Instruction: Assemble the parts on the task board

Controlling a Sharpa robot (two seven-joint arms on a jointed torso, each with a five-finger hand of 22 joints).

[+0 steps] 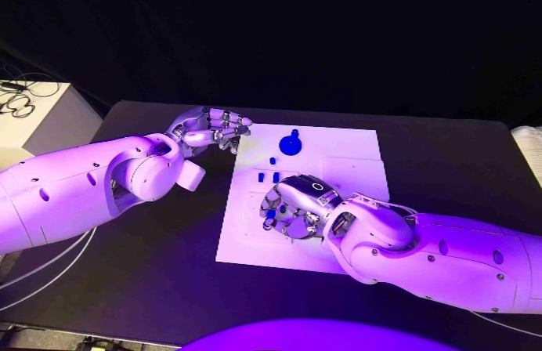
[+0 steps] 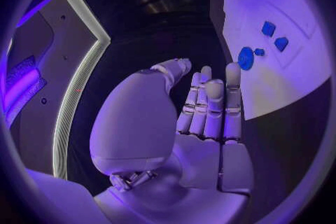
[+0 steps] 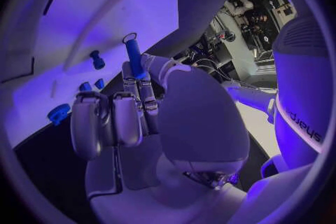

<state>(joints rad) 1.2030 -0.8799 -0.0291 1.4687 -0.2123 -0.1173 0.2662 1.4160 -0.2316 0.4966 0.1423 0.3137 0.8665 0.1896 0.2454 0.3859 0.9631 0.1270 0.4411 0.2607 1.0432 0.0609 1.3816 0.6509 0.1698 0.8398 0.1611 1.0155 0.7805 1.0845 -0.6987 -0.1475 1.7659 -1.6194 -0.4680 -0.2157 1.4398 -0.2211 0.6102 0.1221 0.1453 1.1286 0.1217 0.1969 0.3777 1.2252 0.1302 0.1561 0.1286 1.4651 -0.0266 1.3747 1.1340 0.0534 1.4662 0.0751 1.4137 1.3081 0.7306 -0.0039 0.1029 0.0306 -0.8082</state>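
Head view: white task board [image 1: 350, 151] lies in the middle of the black table [image 1: 452, 147], with bare black surface open on all sides of it. Round blue part [image 1: 291, 143] rests near the board's far edge. Small blue parts [image 1: 266, 176] sit just beyond the right hand, one more small blue piece [image 1: 272, 161] between them and the round part.

Right hand [image 1: 296, 208]: over the board's middle, fingers curled in, covering much of the board's near half; its white arm crosses the board's near right corner. Right wrist view shows a slim blue pin [image 3: 134, 56] with a ring at its tip pinched upright between thumb and fingers [image 3: 130, 85]. Other fingers curled beside it, not touching the pin. Blue peg [image 3: 97, 59] and two small blue pieces [image 3: 92, 85] lie on the board beyond the fingers; round part [image 3: 59, 113] near the board's edge.

Left hand [image 1: 210, 129]: off the board, beside its far left corner, over bare table. Left wrist view shows its fingers [image 2: 212, 105] straight and close together, thumb alongside, holding nothing.

White box [image 1: 51, 120] with black cables on top stands past the table's left edge. White cables [image 1: 40, 269] hang at the table's near left edge.
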